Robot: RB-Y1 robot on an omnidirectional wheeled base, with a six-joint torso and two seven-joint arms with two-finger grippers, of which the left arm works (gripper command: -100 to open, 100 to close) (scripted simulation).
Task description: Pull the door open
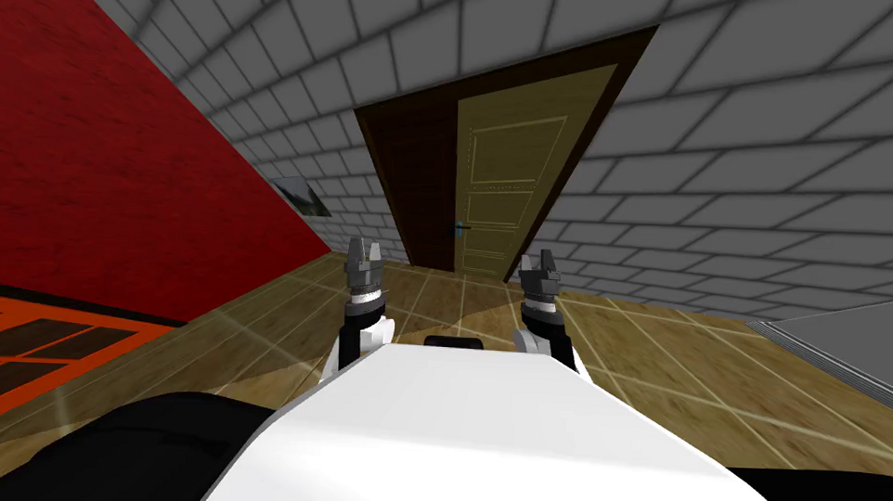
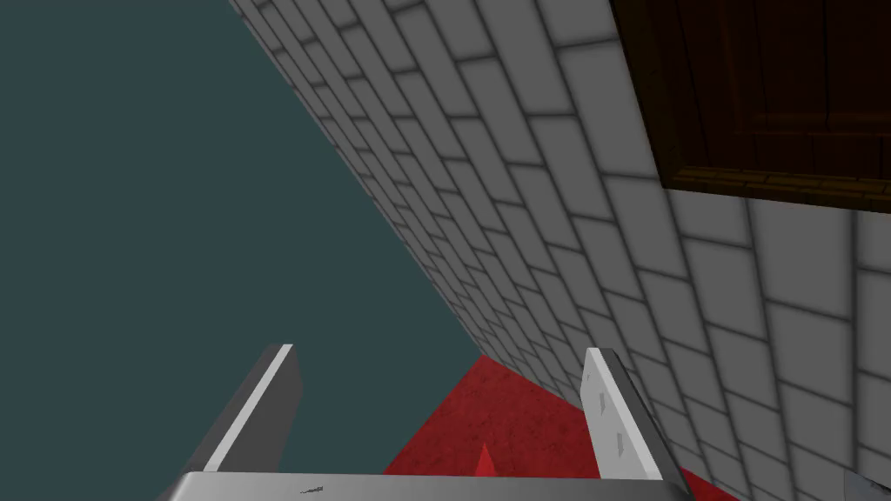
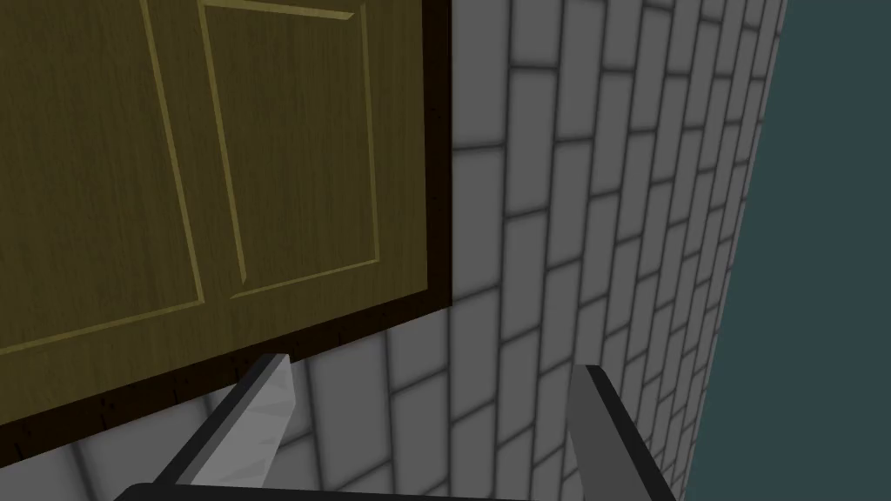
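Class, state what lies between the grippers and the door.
Head view: only bare brown floor lies between the left gripper, the right gripper and the door.

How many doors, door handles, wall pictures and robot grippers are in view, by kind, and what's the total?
door: 1
door handle: 1
wall picture: 1
grippers: 2, the left gripper and the right gripper, both open
Total: 5

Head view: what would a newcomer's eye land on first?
The olive panelled door in the grey brick wall straight ahead, with a small dark handle at its edge. Next, the big red wall on my left. The left gripper and right gripper stand side by side short of the door, fingers open.
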